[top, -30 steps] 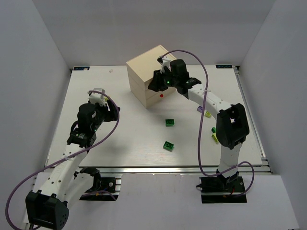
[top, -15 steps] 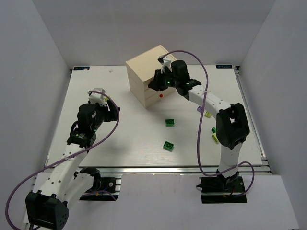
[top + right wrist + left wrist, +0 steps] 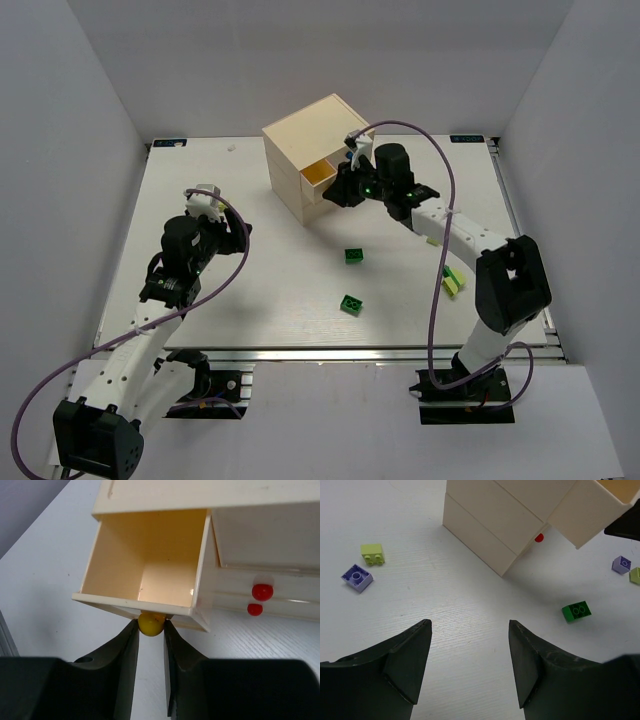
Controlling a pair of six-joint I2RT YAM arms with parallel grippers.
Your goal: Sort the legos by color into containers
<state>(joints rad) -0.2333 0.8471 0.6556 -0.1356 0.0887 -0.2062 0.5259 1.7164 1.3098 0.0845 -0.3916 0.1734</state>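
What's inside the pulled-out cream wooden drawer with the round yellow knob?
Only bare floor and walls show in the open cream drawer, no bricks. Its front panel hides the floor nearest the yellow knob.

Left arm [image 3: 172,275] bent, left claw [image 3: 470,630] spread wide, right arm [image 3: 452,227] stretched forward, right claw [image 3: 151,630] pinching yellow knob [image 3: 151,622]

Cream chest [image 3: 310,140], yellow knob [image 3: 150,623], red knob [image 3: 262,591]; green lego [image 3: 354,256], purple lego [image 3: 357,576], yellow-green lego [image 3: 372,554].
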